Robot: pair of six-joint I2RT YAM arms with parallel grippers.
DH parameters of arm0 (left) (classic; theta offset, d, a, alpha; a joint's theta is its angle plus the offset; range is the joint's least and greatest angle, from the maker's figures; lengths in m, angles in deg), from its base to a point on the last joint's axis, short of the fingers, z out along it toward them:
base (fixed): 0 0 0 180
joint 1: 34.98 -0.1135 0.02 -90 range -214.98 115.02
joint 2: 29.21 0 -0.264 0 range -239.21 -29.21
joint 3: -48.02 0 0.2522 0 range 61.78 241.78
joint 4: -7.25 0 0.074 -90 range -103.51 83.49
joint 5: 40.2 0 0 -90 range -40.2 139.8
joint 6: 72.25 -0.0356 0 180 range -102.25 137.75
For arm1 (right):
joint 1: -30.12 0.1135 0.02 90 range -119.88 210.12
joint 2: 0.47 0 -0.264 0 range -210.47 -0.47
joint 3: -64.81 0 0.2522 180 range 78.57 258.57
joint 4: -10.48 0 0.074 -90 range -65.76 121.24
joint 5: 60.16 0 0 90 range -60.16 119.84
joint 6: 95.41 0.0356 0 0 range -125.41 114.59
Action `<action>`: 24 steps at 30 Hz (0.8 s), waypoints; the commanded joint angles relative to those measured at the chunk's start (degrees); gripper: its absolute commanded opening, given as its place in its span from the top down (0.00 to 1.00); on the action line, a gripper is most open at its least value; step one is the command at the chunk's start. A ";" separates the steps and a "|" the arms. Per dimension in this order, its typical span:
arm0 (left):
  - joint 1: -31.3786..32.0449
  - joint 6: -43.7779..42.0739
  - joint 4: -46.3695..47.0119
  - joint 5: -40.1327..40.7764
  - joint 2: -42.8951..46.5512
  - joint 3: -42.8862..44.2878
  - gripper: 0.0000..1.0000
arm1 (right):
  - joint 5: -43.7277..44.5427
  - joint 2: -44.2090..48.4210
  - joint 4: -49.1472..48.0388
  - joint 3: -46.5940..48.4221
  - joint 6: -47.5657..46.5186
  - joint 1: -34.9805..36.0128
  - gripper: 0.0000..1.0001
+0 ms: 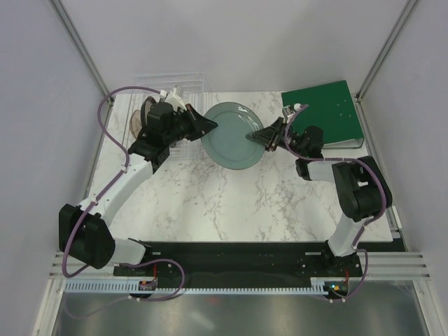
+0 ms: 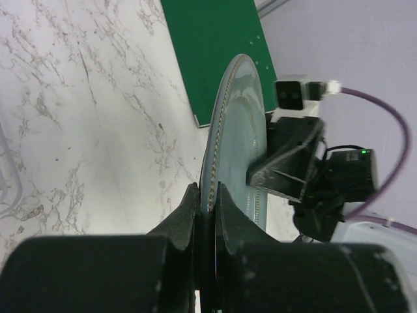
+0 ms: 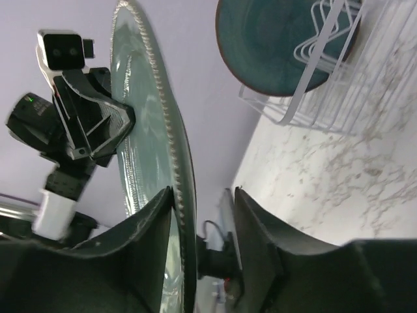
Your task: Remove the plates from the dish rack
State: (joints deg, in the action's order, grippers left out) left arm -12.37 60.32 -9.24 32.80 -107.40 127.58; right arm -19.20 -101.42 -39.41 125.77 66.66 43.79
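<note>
A grey-green plate (image 1: 232,135) is held nearly flat above the middle of the marble table. My left gripper (image 1: 208,127) is shut on its left rim; in the left wrist view the plate (image 2: 238,130) shows edge-on, pinched tight in that gripper (image 2: 206,189). My right gripper (image 1: 268,135) straddles the opposite rim. In the right wrist view one of the right gripper's (image 3: 203,190) fingers lies against the plate (image 3: 143,130) and the other stands apart from it. The clear dish rack (image 1: 168,87) sits at the back left with a dark plate (image 3: 280,45) upright in it.
A flat green board (image 1: 325,112) lies at the back right corner, just behind my right arm. Grey walls close in the table on the left, right and back. A purple cable loops over my left arm near the rack.
</note>
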 commanded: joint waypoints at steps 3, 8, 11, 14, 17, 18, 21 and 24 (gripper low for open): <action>-0.73 4.81 11.34 -3.57 1.82 1.70 0.98 | -2.91 -5.76 -33.99 -1.05 17.77 0.13 0.79; -1.17 2.09 7.74 -1.55 2.52 2.05 0.98 | -1.69 1.08 -10.32 -1.50 0.93 0.21 1.00; -1.17 -1.68 3.45 0.11 2.52 3.19 0.98 | 2.61 9.08 19.37 1.38 -19.64 0.13 1.00; -1.17 -6.96 -2.01 5.46 3.04 4.95 0.56 | 14.65 15.86 46.31 6.74 -35.11 0.04 1.00; -1.43 -12.06 -6.76 13.72 4.27 5.22 0.00 | 20.99 18.50 55.03 10.09 -38.84 -1.62 1.00; -1.43 -13.46 -7.99 16.79 4.63 5.22 0.00 | 22.83 18.50 56.87 10.89 -39.02 -2.24 1.00; -2.04 -17.77 -9.75 22.59 5.42 6.09 0.00 | 24.34 14.83 59.69 15.28 -39.20 -4.09 1.00; -2.31 -21.81 -10.20 26.82 6.30 7.06 0.00 | 25.04 7.89 60.32 20.90 -38.68 -4.97 1.00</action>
State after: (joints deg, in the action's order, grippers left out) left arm -14.12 47.68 -17.76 49.28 -103.42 131.27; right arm 1.33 -87.32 16.87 138.54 31.21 40.12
